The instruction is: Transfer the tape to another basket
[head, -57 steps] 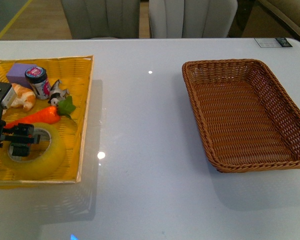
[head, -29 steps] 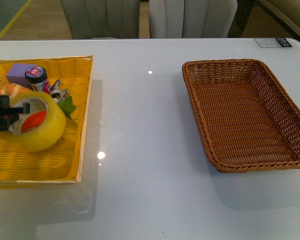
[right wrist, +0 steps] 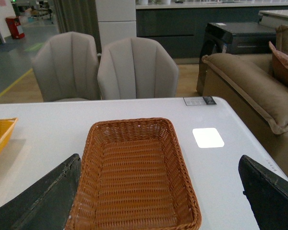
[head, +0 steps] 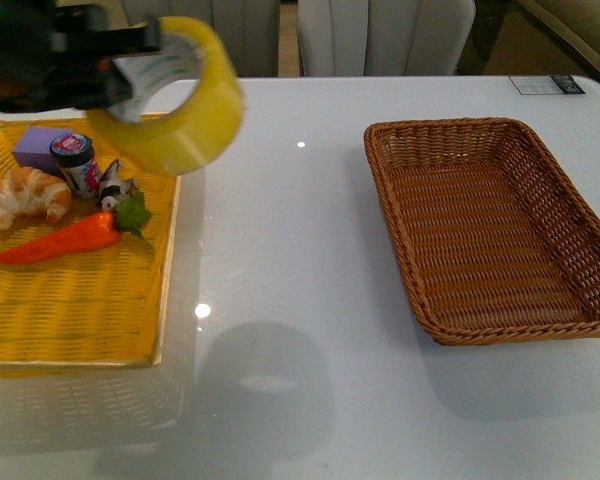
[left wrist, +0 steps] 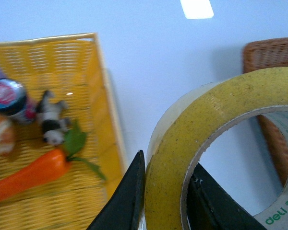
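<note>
Left gripper [head: 130,68]: jaws clamp tape [head: 185,105], airborne over edge of yellow tray [head: 80,320] | basket [head: 490,225]: 3 o'clock of tape | right gripper [right wrist: 153,199]: jaws wide.

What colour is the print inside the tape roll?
Green, on the white core of the tape; clearest in the left wrist view.

White table [head: 300,250] carries yellow tray [head: 70,310], brown basket [head: 480,230], small card [head: 546,85]

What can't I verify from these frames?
Front view: left gripper is dark and cut off by the top edge.
Left wrist view: much of the tape is cut off by the frame edge.
Front view: jar label too small to read.
Both views: black-and-white figurine too blurred to identify.
</note>
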You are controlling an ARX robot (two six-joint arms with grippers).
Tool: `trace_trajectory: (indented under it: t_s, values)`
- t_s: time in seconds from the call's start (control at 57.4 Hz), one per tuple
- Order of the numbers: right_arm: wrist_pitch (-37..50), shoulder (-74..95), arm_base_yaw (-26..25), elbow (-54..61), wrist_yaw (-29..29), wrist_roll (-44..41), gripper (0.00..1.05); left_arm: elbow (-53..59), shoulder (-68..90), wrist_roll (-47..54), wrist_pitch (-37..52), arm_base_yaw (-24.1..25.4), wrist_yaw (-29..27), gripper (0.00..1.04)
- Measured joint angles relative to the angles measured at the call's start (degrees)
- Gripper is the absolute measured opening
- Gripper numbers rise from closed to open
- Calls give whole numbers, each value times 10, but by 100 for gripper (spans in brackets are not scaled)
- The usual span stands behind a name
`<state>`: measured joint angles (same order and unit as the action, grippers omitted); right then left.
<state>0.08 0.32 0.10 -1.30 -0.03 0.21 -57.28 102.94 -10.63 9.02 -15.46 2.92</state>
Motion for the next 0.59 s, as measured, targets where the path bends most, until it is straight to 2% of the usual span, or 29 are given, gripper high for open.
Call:
trace_trajectory:
  t_s: [0.209, 0.436, 0.471, 0.506, 0.54, 0.593]
  values:
    - [0, 0, 0, 0, 0, 0, 96, -35, 0, -39, -28, -115, -14, 16]
    - [0, 0, 0, 0, 0, 0, 96, -44, 1, -66, -39, -177, -14, 16]
    - [-33, 17, 5, -11, 24, 19, 96, -45, 2, -69, -40, -180, -14, 16]
    - [-115, 68, 14, -47, 53, 58, 96, -47, 3, -71, -42, -183, -14, 16]
    - [-161, 121, 15, -73, 55, 90, 96, -47, 3, -73, -43, -184, -15, 16]
    - [-172, 190, 15, -98, 43, 124, 96, -48, 3, -73, -45, -185, -17, 16]
